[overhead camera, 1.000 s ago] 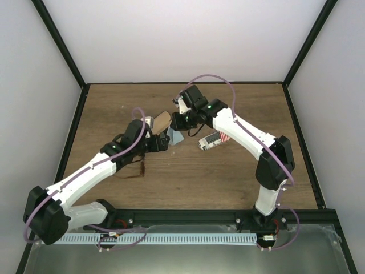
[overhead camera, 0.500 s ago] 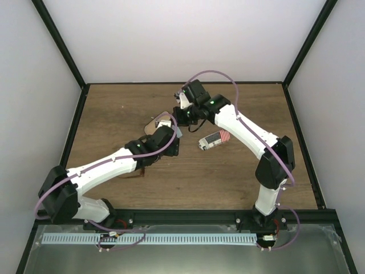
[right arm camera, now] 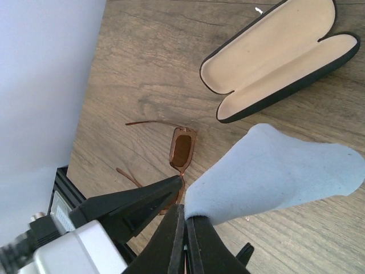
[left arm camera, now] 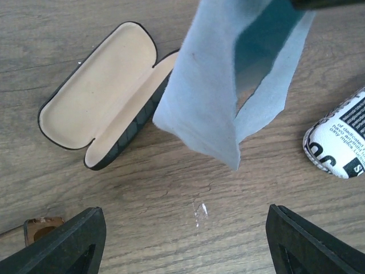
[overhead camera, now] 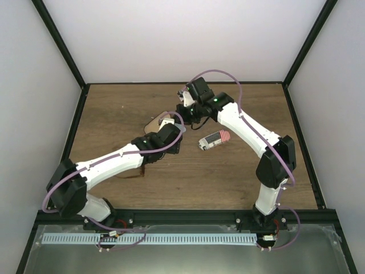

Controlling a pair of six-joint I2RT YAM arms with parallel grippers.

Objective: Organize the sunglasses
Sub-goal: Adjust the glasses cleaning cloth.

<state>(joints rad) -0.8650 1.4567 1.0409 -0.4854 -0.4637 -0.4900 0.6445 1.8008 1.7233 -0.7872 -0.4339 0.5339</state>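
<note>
- On the wooden table (overhead camera: 239, 171), mid-left, the sunglasses (right arm camera: 179, 148) lie flat with temples unfolded; only one amber lens shows in the right wrist view, the rest is behind black gripper parts.
- They sit near the open tan case (right arm camera: 279, 51), not touching it, on its near side; in the top view the left forearm covers most of them.
- Tan case lies open, lining up, nothing inside.
- Right gripper (right arm camera: 183, 231): fingers pressed fully together, pinching a corner of the light blue cloth (right arm camera: 274, 165), which hangs above the table.
- Left gripper (left arm camera: 185, 245): fingers spread wide, nothing between them, hovering above bare wood just beneath the hanging cloth.
- In the left wrist view the cloth dangles between the tan case and the striped case (overhead camera: 214, 140).
- Striped case lies closed, right of both grippers and apart from them.
</note>
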